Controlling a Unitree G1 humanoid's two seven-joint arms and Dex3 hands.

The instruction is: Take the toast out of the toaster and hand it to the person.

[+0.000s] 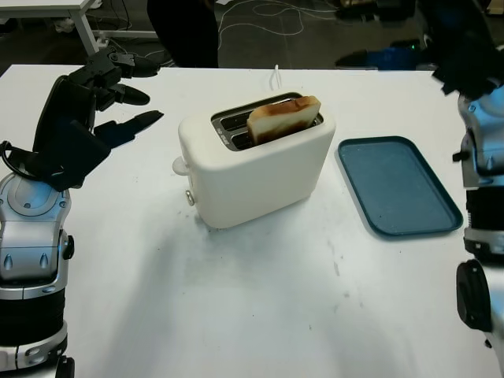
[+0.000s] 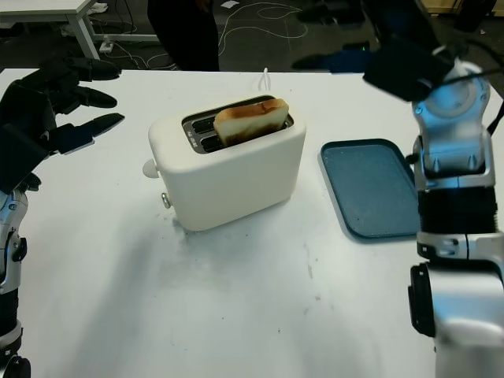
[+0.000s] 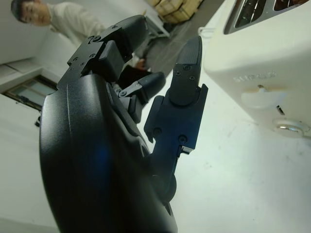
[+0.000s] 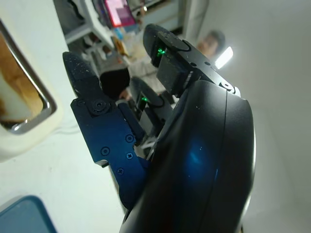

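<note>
Hovering open above the far left of the table, the left hand holds nothing, its fingers apart and pointing toward the toaster without touching it. The toast stands tilted in the toaster's slot at mid-table, its browned top poking above the rim. A careless pinch could crumble it, or drag the light toaster across the table. Right of the toaster lies a blue tray. Far right, the right hand is raised above the table's far edge, fingers apart and empty; it could knock the toaster when reaching in. A person stands beyond the far edge.
</note>
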